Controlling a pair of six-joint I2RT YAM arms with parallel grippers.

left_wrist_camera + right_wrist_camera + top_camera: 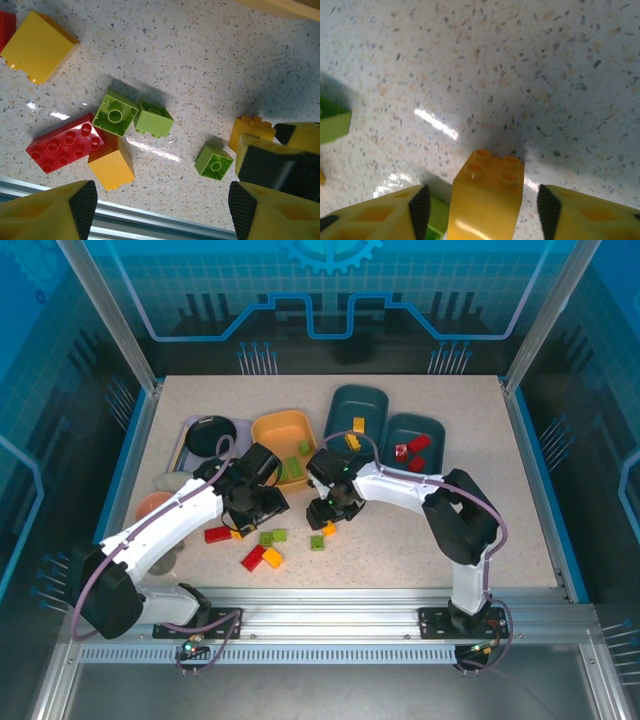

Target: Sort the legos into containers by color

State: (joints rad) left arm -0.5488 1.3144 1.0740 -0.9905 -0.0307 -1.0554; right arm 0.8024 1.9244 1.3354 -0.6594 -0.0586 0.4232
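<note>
Loose legos lie near the front of the table: two red bricks, green bricks, an orange brick and a large yellow brick. My left gripper hangs open above them, holding nothing. My right gripper is open, its pads either side of a yellow-orange brick standing on the table, with gaps on both sides. The yellow-orange bin holds green bricks. One teal bin holds a yellow brick, the other teal bin holds red bricks.
A lavender tray with a black bowl sits at the back left. A pink disc lies under the left arm. The metal rail at the table's front edge runs well in front of the left fingers. Both grippers are close together.
</note>
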